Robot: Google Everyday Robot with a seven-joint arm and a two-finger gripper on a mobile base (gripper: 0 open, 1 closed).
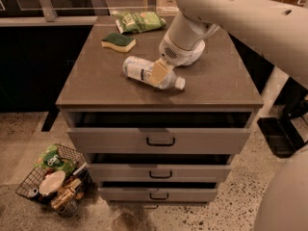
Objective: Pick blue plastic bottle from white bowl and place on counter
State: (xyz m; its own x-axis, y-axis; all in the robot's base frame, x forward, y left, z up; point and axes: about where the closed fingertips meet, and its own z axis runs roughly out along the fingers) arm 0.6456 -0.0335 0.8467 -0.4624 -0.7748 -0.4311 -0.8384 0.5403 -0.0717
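Note:
The blue plastic bottle (144, 71), clear with a white label and white cap, lies on its side in the middle of the counter (96, 85), cap pointing right. My gripper (160, 72) reaches down from the white arm (231, 13) and sits right on the bottle's middle, its tan tip across the label. A white rounded shape (195, 57) just behind the wrist looks like the white bowl; the arm hides most of it.
A green and yellow sponge (118, 42) and a green snack bag (139, 21) lie at the back left of the counter. The top drawer (161, 138) below stands slightly open. A wire basket (53, 179) of clutter sits on the floor at the left.

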